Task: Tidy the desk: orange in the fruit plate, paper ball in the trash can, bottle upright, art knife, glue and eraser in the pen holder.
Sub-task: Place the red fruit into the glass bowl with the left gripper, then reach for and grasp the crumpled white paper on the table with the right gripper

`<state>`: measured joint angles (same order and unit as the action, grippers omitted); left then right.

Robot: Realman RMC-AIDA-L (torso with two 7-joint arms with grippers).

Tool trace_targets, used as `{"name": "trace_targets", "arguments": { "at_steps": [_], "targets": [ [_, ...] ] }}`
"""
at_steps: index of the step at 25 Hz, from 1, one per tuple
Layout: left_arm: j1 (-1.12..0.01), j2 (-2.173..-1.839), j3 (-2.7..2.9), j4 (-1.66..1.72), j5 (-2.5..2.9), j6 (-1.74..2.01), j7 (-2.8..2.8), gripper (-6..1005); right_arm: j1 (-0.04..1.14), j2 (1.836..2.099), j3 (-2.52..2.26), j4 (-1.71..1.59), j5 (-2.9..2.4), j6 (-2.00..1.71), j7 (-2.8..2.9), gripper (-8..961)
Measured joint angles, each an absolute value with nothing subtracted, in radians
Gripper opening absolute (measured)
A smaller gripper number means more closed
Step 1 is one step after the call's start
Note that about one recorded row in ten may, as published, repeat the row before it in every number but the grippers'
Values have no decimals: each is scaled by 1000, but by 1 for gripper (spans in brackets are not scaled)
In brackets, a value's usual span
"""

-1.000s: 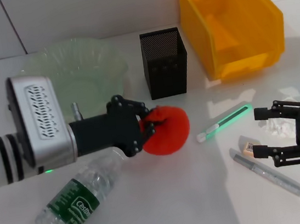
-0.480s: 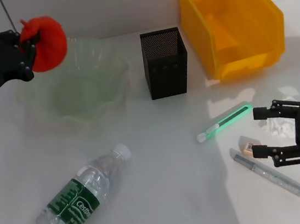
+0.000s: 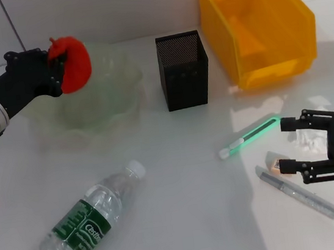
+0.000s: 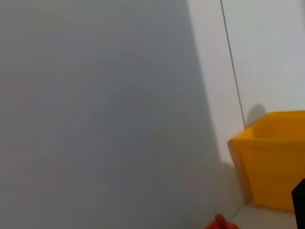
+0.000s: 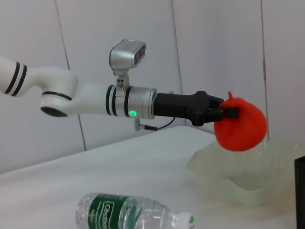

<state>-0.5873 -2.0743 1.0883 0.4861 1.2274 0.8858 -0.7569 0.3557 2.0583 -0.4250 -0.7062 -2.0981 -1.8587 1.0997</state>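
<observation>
head view: left gripper point(image 3: 54, 66) holds orange point(image 3: 71, 62) above fruit plate point(image 3: 122, 109) rim

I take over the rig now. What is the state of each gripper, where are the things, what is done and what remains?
Left gripper: shut on the orange, held above the fruit plate, not released.
Right gripper: open, low by the eraser and paper ball.
Bottle lies on its side. Pen holder and trash can look empty.
Done: nothing yet. Left: everything.
</observation>
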Motion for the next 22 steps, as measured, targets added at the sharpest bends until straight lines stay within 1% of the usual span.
{"name": "trace_targets", "arguments": {
  "at_steps": [1,6,13,17,20,22],
  "targets": [
    [-585,-2079,1101,483,1194,896,-724,95,355,2058,-421,-706,-2091,-1859,1104,826],
    [-581,-2075,1137,482,1159,909,-745,118,346,2053,-414,-702,-2058,-1865,1110,826],
    [-577,-2075,1144,482,1158,935,-749,309,358,2052,-415,-705,-2056,-1866,1122,826],
    [-571,-2073,1146,484,1159,944,-761,513,363,2052,-407,-716,-2048,-1861,1165,826],
    [-540,-2065,1162,498,1176,1006,-810,646,369,2053,-386,-766,-2033,-1839,1304,827],
    [-540,-2065,1162,498,1176,1006,-810,734,370,2055,-375,-839,-2029,-1834,1420,827]
  ]
}}
